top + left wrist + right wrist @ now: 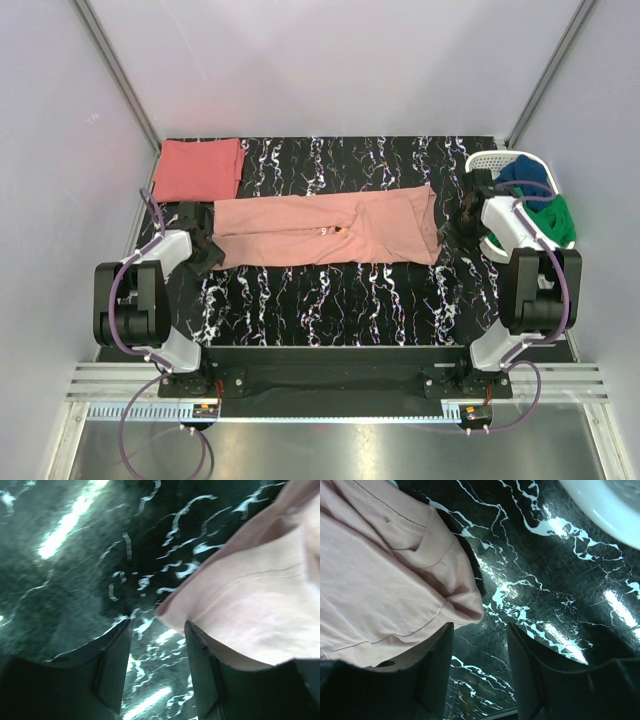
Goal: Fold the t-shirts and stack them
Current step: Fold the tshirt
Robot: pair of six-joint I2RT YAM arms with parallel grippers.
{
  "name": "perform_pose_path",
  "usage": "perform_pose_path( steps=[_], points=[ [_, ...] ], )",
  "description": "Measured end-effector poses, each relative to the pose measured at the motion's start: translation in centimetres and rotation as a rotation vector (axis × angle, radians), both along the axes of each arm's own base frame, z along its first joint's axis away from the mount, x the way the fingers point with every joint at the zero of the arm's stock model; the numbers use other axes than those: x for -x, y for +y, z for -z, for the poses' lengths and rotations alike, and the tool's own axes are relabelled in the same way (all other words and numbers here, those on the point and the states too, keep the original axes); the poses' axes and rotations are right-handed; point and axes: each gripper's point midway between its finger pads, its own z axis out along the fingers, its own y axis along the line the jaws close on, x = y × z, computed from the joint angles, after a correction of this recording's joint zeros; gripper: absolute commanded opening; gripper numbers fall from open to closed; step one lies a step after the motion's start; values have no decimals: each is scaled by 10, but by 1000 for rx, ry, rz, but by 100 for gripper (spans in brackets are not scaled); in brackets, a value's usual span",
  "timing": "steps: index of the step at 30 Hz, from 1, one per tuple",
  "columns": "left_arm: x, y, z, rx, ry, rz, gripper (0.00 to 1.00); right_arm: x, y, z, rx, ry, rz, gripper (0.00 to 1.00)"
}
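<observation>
The left claw (157,630) is spread, and the black table (75,580) with white squiggles and a tip of the pink shirt show between its two fingers. A corner of the pink shirt (250,605) lies just beside one finger, and it is not pinched. The right claw (480,630) is spread too, with nothing in it. The other end of the pink shirt lies bunched up next to one of its fingers, and a bit of the white basket (600,505) shows past the claw.

From above, the pink shirt lies flat in a long strip across the middle of the table, with one claw low at each end. A tiny orange tag (340,230) sits near its middle. The red shirt (198,168) lies folded in the far left corner, close to the pink one. I cannot tell if they touch. The basket stands at the far right, with a blue cloth (520,172) and a green cloth (555,220) in it
</observation>
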Motion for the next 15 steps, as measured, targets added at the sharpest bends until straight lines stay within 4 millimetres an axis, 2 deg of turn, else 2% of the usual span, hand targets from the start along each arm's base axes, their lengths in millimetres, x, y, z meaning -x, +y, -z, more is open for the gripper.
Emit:
perform_pose_path(
  steps=[2, 5, 10, 13, 15],
  points=[
    [-6, -2, 0, 15, -27, -7, 51, 8, -2, 3, -7, -7, 32, 52],
    [-12, -4, -2, 25, -53, -11, 50, 6, -3, 11, -18, -37, 69, 50],
    [-15, -3, -2, 23, -66, -14, 41, 1, -2, 20, -36, -70, 126, 50],
    [-15, -2, -2, 17, -68, -17, 26, -8, -1, 21, -55, -106, 154, 51],
    [-15, -2, -2, 14, -68, -20, 11, -12, 0, 22, -66, -124, 165, 50]
  ],
)
